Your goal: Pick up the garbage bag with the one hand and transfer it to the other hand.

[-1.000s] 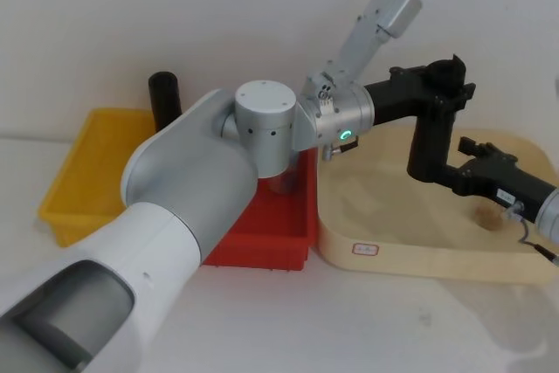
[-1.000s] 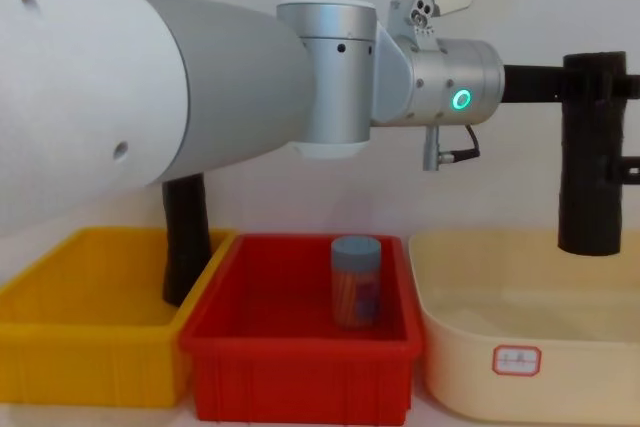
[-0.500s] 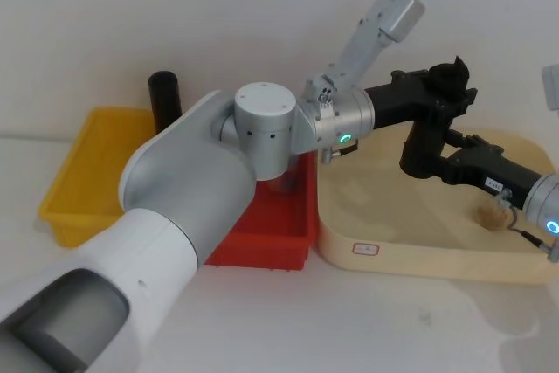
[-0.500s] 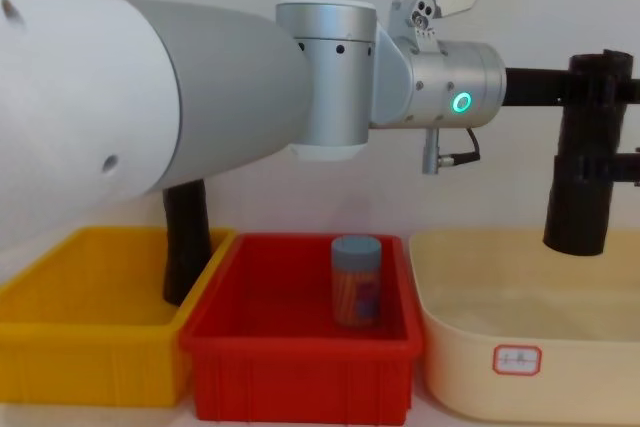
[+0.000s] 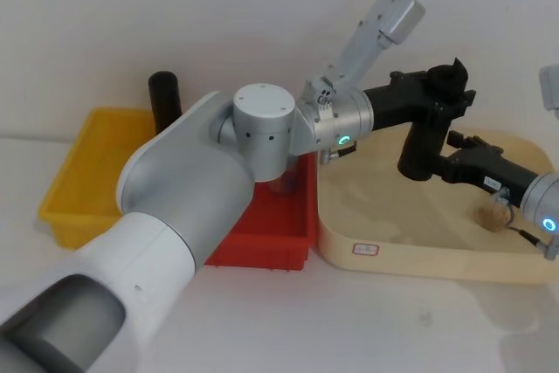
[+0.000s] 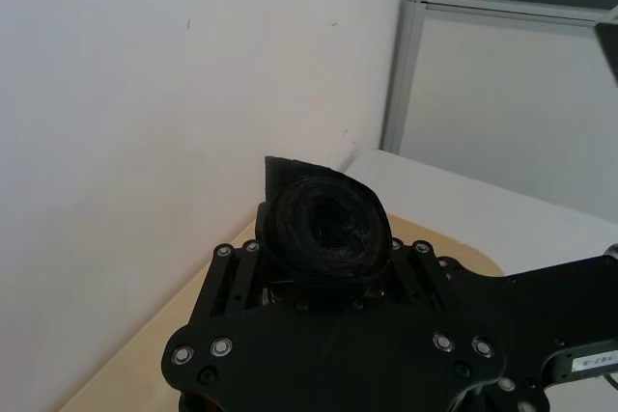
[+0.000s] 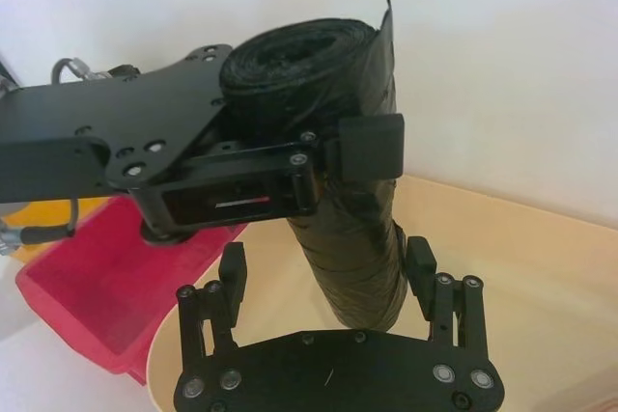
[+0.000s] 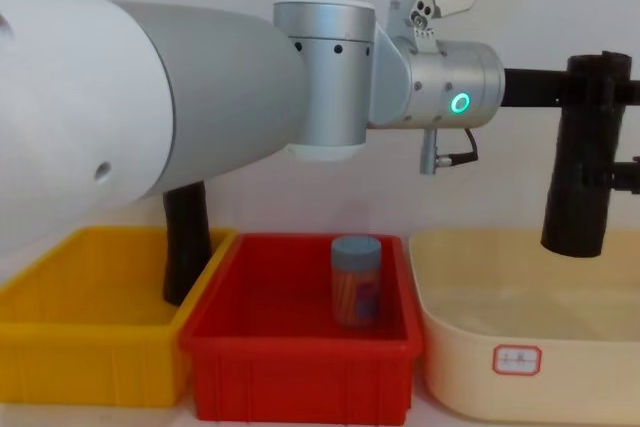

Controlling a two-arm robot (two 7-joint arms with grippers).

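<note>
Far to the left of both grippers sits a yellow bin. A second black roll stands upright inside it, near its back right corner. Next comes a red bin holding a blue-lidded jar. In the head view the bulk of the left arm covers most of this bin and the jar.

The left arm reaches across to the right, its green ring lit. The left gripper is clamped on the upper part of the garbage bag. The roll hangs nearly upright in the air above the beige tray, its lower end clear of the tray floor. Its loose flap sticks up above the fingers. In the chest view the roll's right side is just short of the frame edge.

The right gripper comes in from the right, low over the tray. Its fingers are spread either side of the roll's lower half. Whether either pad touches the plastic cannot be told. A small brown lump, too small to identify, lies in the tray below the right wrist.
</note>
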